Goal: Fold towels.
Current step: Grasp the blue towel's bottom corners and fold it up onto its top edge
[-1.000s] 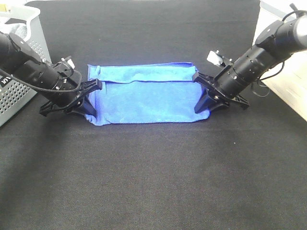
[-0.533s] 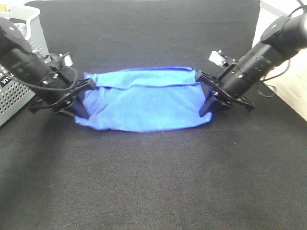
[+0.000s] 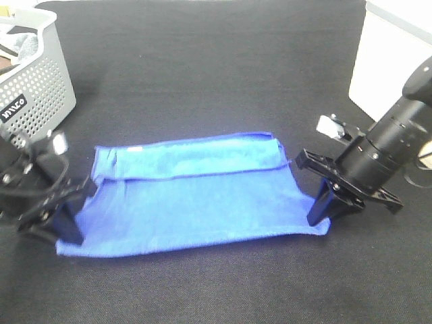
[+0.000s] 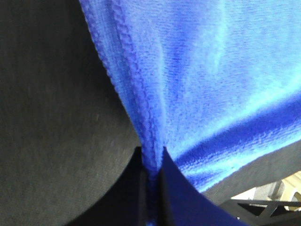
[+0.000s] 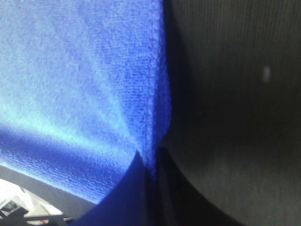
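A royal-blue towel lies stretched across the black mat, partly folded, with a narrow far layer showing behind the wider near one. My left gripper is shut on its near left corner. My right gripper is shut on its near right corner. The left wrist view shows the towel's stitched hem running into the pinched jaws. In the right wrist view the towel edge also ends between closed jaws.
A grey perforated basket stands at the far left. A white block sits at the far right edge. Black mat covers the table around the towel.
Both grippers have pulled the towel's near edge toward the front of the table, spreading the towel wider. The right gripper's jaws closed fully on the corner.
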You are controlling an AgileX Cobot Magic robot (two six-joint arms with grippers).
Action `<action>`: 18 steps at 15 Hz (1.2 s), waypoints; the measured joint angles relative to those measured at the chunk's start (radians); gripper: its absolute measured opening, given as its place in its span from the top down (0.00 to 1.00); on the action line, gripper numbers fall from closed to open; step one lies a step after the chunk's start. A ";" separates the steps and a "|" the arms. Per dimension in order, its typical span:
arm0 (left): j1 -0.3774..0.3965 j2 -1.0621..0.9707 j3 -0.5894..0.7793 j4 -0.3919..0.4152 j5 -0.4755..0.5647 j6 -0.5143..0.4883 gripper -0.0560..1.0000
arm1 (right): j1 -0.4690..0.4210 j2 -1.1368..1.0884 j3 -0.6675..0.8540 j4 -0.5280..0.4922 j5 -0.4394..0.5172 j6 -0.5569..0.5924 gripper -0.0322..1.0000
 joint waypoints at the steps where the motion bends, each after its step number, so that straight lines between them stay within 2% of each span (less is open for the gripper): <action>1: 0.000 -0.001 0.010 -0.001 -0.015 -0.002 0.94 | 0.000 -0.008 0.005 0.004 -0.009 -0.005 0.97; 5: 0.000 -0.002 -0.037 0.004 -0.052 -0.036 0.94 | 0.000 -0.009 -0.039 0.009 -0.020 -0.011 0.97; 9: 0.000 0.033 -0.233 0.061 -0.122 -0.138 0.94 | 0.000 0.050 -0.297 0.002 -0.013 -0.017 0.97; 12: 0.000 0.147 -0.406 0.080 -0.126 -0.151 0.94 | 0.000 0.173 -0.481 -0.011 0.013 -0.009 0.97; 16: 0.000 0.266 -0.507 0.090 -0.127 -0.179 0.93 | 0.000 0.276 -0.581 -0.019 0.014 0.001 0.97; 17: 0.000 0.281 -0.508 0.090 -0.123 -0.187 0.91 | 0.000 0.286 -0.581 -0.020 0.014 0.009 0.94; 18: 0.000 0.291 -0.508 0.091 -0.120 -0.190 0.84 | 0.000 0.289 -0.581 -0.024 0.018 0.011 0.86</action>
